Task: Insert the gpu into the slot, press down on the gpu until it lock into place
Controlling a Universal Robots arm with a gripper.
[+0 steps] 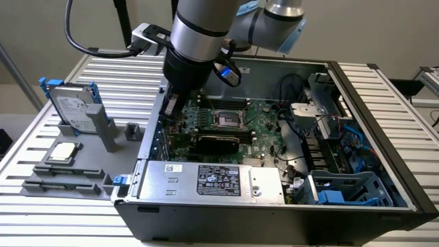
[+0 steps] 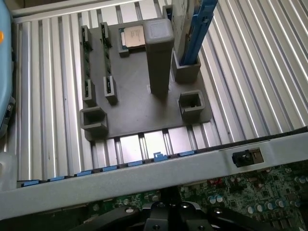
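Case (image 1: 384, 170) open on top, sitting on the slatted desk (image 1: 412, 103); inside are the motherboard (image 1: 264, 128) with the silver CPU socket (image 1: 229, 119), a silver PSU box (image 1: 213, 181) with a label along the near wall, and a blue drive cage (image 1: 346, 191) at the exterior view's right. GPU (image 1: 218, 140) stands on edge on the board just in front of the CPU socket, black shroud showing; the slot is covered by the card, so cannot tell if it is fully seated. Arm (image 1: 199, 36) comes down over the case's left wall in the exterior view; gripper (image 1: 170, 105) sits low inside the case near that wall, just beside the GPU's left end, touching or not unclear. Fingers closed on nothing. Grey fixture tray (image 2: 139, 101) on the desk outside the case holds a loose CPU (image 2: 133, 37), a hard drive (image 1: 71, 108) standing upright in its blue bracket, a tall grey post (image 2: 160, 57) and some low empty holders. Case wall edge (image 2: 144, 171) runs between the tray and the board; tight room between arm and that wall, open space above the board toward the exterior view's right.
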